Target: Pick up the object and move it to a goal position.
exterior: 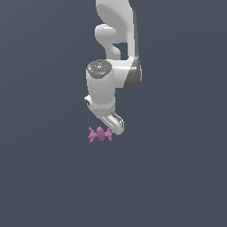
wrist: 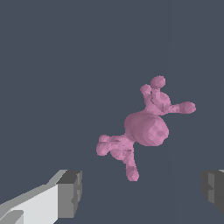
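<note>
A smooth, glossy white shell — plastic by its look — covers the robot arm (exterior: 116, 26), with soft highlights along its rounded joints. A darker grey band at the elbow (exterior: 135, 75) looks matt. The round cap (exterior: 99, 68) on the wrist is speckled grey, rougher in finish than the casing. The gripper (exterior: 111, 126) has the same white sheen, while its finger pads (wrist: 70, 194) are flat, dull grey. The pink candy (wrist: 145, 127) shows a matt, faceted surface — no shine. The ground (exterior: 40, 177) is an even, matt slate-blue.

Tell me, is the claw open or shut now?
Open: in the wrist view, the claw fingers stand far apart, with the pink object untouched beyond them.
</note>
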`<state>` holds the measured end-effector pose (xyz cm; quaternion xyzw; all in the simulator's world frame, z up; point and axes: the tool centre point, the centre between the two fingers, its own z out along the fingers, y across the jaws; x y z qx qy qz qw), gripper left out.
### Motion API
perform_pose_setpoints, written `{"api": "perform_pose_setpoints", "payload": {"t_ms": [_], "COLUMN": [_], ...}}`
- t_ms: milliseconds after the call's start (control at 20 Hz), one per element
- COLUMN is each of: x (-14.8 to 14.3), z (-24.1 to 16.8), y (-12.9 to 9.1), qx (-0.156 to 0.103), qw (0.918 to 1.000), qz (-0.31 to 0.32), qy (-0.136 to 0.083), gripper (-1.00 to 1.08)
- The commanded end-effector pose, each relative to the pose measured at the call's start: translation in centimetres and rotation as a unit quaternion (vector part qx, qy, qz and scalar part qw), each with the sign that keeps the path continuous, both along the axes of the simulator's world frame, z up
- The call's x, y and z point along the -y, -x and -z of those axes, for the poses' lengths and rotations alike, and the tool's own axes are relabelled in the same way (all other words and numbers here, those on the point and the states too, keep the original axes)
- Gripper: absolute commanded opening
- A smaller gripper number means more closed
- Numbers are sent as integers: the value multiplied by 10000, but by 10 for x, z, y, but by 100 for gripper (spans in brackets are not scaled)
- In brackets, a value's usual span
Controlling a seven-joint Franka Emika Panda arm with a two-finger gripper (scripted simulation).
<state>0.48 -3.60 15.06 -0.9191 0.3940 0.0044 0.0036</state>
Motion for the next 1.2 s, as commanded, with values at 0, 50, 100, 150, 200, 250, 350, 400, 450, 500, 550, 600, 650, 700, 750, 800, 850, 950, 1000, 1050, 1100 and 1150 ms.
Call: {"api": "perform_pose_setpoints", "payload": {"t_ms": [0, 50, 100, 150, 200, 250, 350, 400, 450, 500, 550, 600, 650, 700, 750, 800, 850, 950, 1000, 1050, 1100, 1150], "x": [3, 5, 6, 7, 9, 10, 13, 14, 16, 17, 18, 20, 21, 22, 23, 24, 25, 27, 28, 29, 29, 30], "z": [1, 1, 2, 2, 3, 3, 4, 4, 4, 5, 5, 5, 5, 6, 6, 6, 6, 7, 7, 7, 7, 7], "y": [-1, -1, -1, -1, -1, -1, -2, -2, -2, -2, -3, -3, -3, -3, -3, -4, -4, -4, -4, -4, -4, -4], "qx": [-3, -4, -5, -6, -6, -7, -7, -7, -7, -7, -6, -6, -5, -4, -3, -2, -2, 0, 1, 2, 3, 4], "qw": [9993, 9986, 9977, 9966, 9953, 9937, 9900, 9878, 9854, 9827, 9799, 9769, 9738, 9707, 9676, 9646, 9617, 9561, 9536, 9512, 9489, 9469], "qz": [380, 528, 676, 824, 971, 1119, 1413, 1559, 1705, 1851, 1996, 2139, 2275, 2403, 2523, 2636, 2741, 2929, 3011, 3087, 3154, 3215], "qy": [5, 7, 9, 11, 14, 16, 21, 23, 26, 28, 31, 33, 35, 38, 40, 42, 44, 47, 49, 50, 51, 52], "gripper": [100, 100, 100, 100, 100, 100, 100, 100, 100, 100, 100, 100, 100, 100, 100, 100, 100, 100, 100, 100, 100, 100]}}
